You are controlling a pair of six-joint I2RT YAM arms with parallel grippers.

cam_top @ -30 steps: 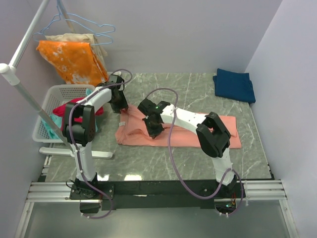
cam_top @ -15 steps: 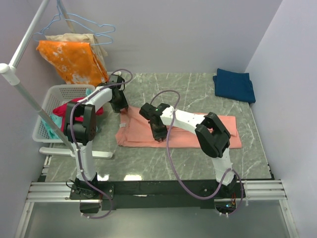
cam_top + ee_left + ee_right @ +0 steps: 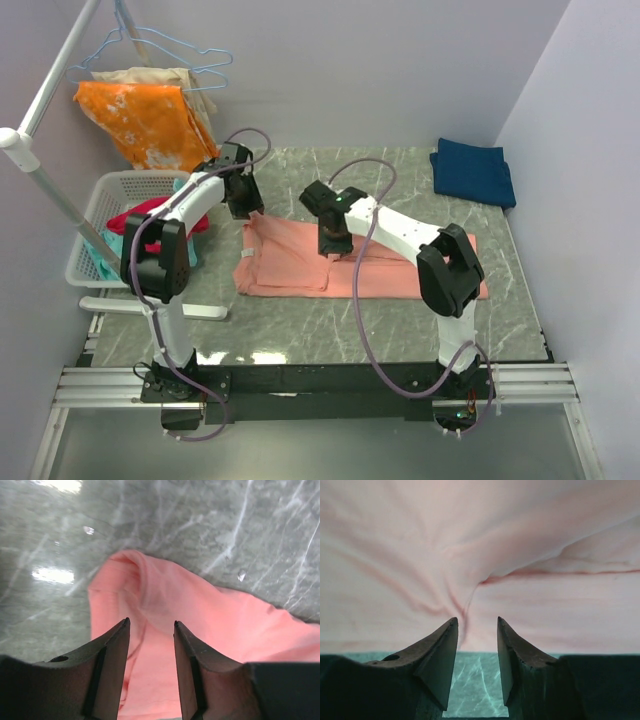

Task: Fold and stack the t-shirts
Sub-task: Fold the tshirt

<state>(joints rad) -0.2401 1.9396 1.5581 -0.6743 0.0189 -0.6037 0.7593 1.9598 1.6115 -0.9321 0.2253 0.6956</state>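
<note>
The salmon-pink t-shirt (image 3: 285, 265) lies flat and long across the middle of the marble table (image 3: 390, 180), its left part doubled over. The dark navy t-shirt (image 3: 473, 172) rests folded at the back right corner. My left gripper (image 3: 243, 206) hovers over the pink shirt's far left corner; in the left wrist view its jaws (image 3: 150, 622) stand open above that rounded corner (image 3: 130, 575). My right gripper (image 3: 332, 244) is over the shirt's middle, open (image 3: 476, 621), with creased pink fabric (image 3: 420, 555) beneath and nothing between its fingers.
A white laundry basket (image 3: 100, 200) with a magenta-red garment (image 3: 135, 218) stands on the table's left end. An orange blotched cloth (image 3: 145, 120) hangs on a hanger from the rack, whose white pole (image 3: 50, 190) slants past the basket. Walls close the back and right.
The right gripper has opened, let go of the pink shirt and moved up and to the right, away from the front fold. The left gripper has shifted slightly farther back.
</note>
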